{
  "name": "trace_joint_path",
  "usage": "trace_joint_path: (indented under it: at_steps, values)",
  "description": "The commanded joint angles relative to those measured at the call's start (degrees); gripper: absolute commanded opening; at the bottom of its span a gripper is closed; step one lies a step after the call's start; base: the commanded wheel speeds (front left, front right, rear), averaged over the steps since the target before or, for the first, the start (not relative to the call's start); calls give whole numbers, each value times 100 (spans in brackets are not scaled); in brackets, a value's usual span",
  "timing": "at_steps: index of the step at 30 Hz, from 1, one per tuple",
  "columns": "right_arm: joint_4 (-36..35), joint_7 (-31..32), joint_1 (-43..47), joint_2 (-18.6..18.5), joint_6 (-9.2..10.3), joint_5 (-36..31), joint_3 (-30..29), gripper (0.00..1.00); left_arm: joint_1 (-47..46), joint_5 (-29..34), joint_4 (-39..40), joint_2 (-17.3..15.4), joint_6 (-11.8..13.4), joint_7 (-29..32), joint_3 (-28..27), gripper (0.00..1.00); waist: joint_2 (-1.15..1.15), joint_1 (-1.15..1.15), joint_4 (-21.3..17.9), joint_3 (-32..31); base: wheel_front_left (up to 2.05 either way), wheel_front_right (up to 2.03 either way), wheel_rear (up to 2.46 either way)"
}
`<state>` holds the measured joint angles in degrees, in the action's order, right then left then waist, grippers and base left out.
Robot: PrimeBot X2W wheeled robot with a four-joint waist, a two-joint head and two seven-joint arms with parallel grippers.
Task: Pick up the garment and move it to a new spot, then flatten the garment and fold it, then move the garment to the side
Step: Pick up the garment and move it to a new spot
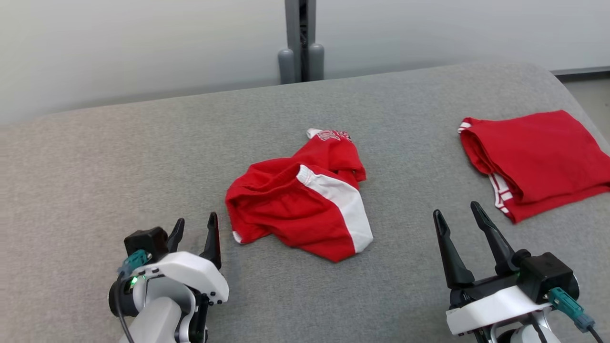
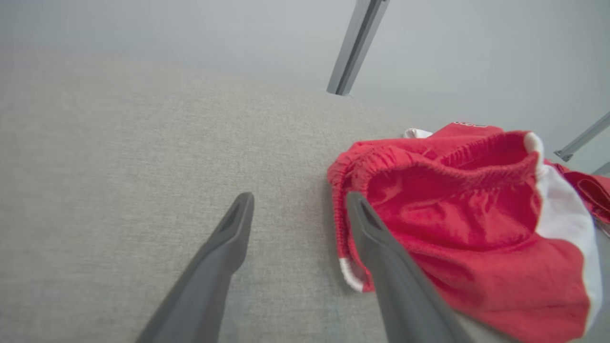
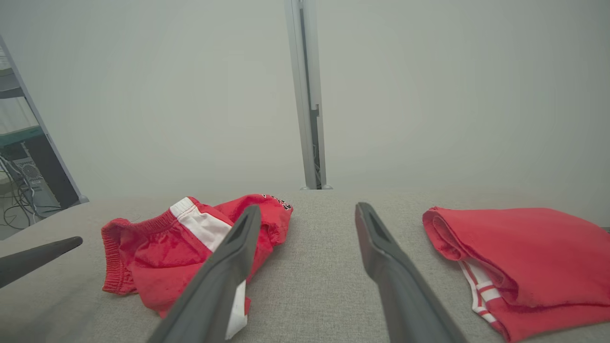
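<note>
Evidently the crumpled red-and-white shorts (image 1: 295,209) lie in the middle of the grey counter (image 1: 119,166), free of both grippers, so flattening looks like the step in hand. The left gripper (image 1: 197,218) sits just beside the bunched waistband, fingers wide and empty; the right gripper (image 1: 455,208) is equally wide, between the shorts and a folded red garment (image 1: 538,157). White lettering at the shorts' far end is unreadable

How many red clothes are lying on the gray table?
2. The crumpled red-and-white shorts lie in the middle. The folded red garment lies to the robot's right, near the edge. None seems hidden.
</note>
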<state>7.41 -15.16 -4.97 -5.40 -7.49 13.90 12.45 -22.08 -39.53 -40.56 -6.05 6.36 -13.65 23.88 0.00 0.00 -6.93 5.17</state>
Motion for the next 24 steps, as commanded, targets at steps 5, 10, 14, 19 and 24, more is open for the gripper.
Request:
trace_joint_path:
  at_steps: [5, 10, 14, 19, 24]
  values:
    - [-35, -10, 97, 9, -2, 25, -6, 100, 557, 423, 856, -154, 169, -148, -255, 100, 0, 0, 289, -179, 0, 0, 0]
    - [-58, -10, 183, 3, -2, -17, 8, 100, 1306, 1159, 2124, -105, 401, -150, -747, 100, 0, 0, 470, -275, 0, 0, 0]
    - [-68, -10, 253, 27, -2, -29, -34, 100, 1807, 1764, 2855, -46, 459, -151, -1017, 100, 0, 0, 589, -360, 0, 0, 0]
    - [-62, -10, 399, 74, -2, -49, -161, 100, 2245, 2479, 3419, 7, 434, -151, -1227, 100, 0, 0, 697, -514, 0, 0, 0]
    - [-37, -10, 513, 128, -2, -71, -246, 100, 2523, 2758, 3717, 78, 412, -152, -1437, 100, 0, 0, 740, -655, 0, 0, 0]
